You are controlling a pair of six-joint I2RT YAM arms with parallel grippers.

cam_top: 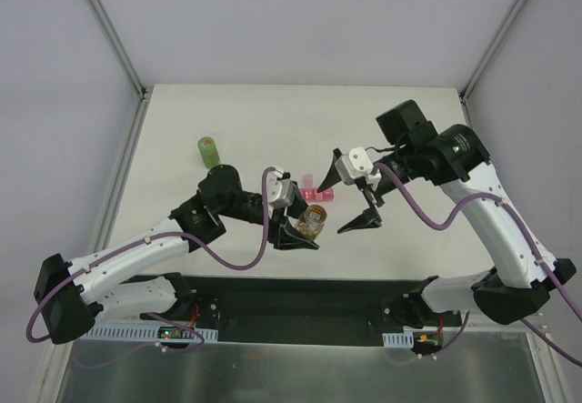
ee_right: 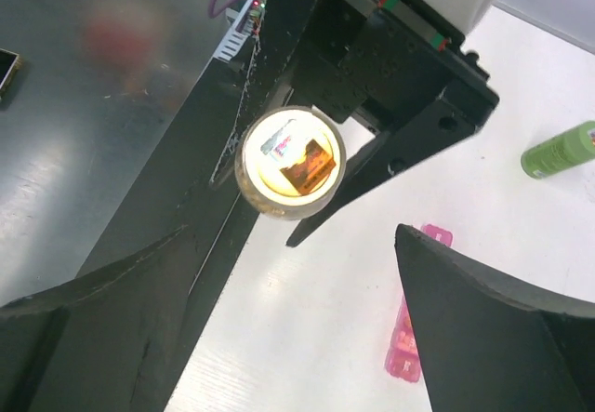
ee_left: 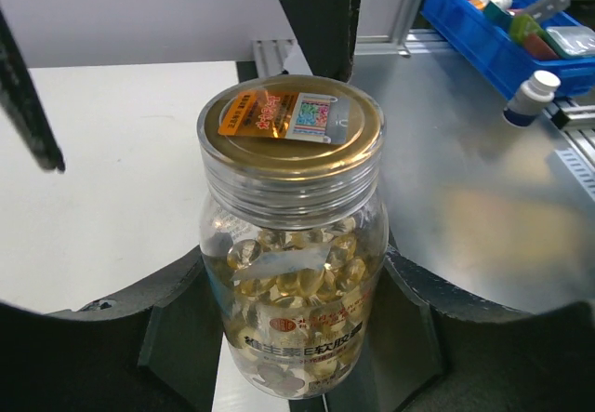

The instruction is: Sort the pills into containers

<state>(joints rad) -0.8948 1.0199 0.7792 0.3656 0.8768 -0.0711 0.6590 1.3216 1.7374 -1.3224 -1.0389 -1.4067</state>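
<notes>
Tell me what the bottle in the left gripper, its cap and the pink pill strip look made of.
Bottle: clear and glossy, plastic or glass, cannot tell which; amber pills show through its wall. Cap: ribbed clear plastic rim around a shiny gold, metallic-looking top. Pink pill strip: translucent, glossy moulded plastic by its look.

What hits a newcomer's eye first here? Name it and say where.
The clear bottle of golden pills with its gold lid, clamped in the left end effector at mid-table. The right end effector hangs open facing it, beside the pink containers; a green bottle sits further left.
</notes>
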